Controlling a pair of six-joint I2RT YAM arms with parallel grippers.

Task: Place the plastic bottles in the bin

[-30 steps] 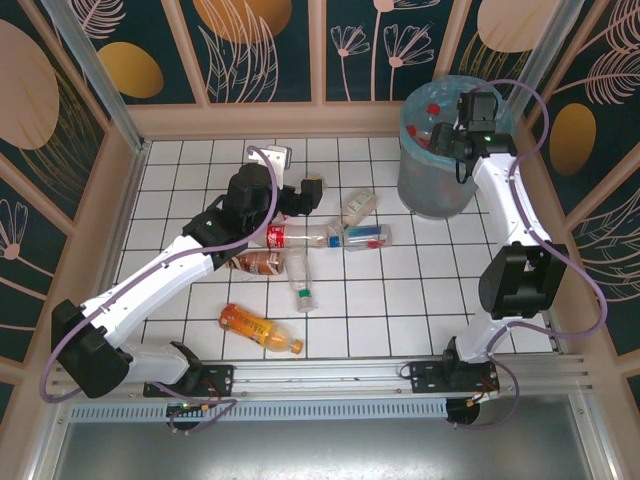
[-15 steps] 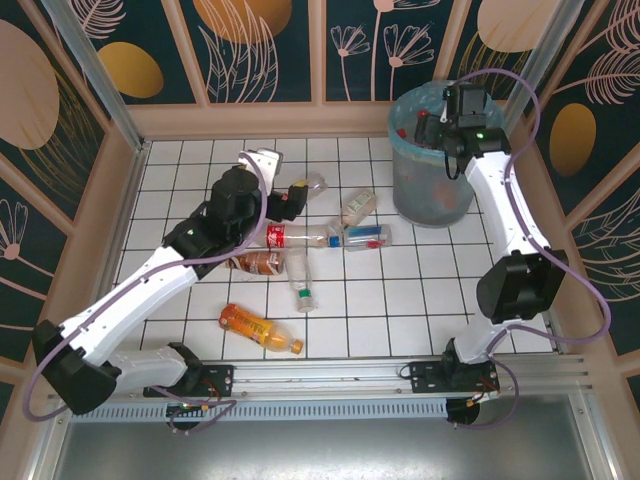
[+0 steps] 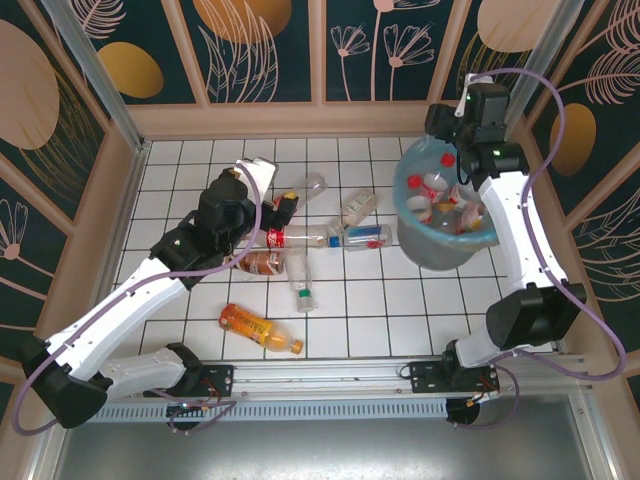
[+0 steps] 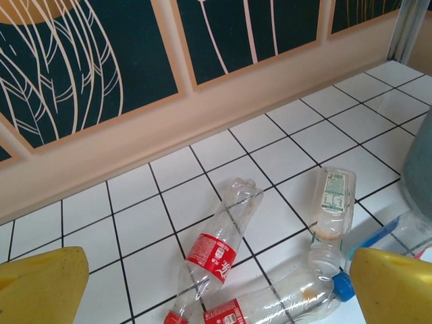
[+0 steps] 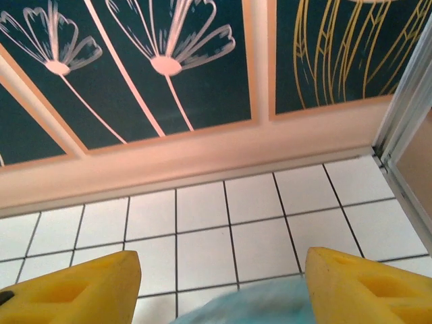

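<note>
On the tabletop [image 3: 200, 160], light plastic bottles [image 4: 214, 251] that roll

Several lie on their sides just ahead of the left claw [image 4: 216, 290], hanging wide and empty; more rest in the bin [image 3: 432, 255]. Above its far rim the right claw [image 5: 216, 283] stands parted, holding nothing. Thin, slick, probably crushable: pinch gently across mid-body. Most are clear with red labels; one orange, one brown.

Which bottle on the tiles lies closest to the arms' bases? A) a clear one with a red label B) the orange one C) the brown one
B: the orange bottle lies alone, lowest in the top view, with the brown bottle and the clear ones farther up.
</note>
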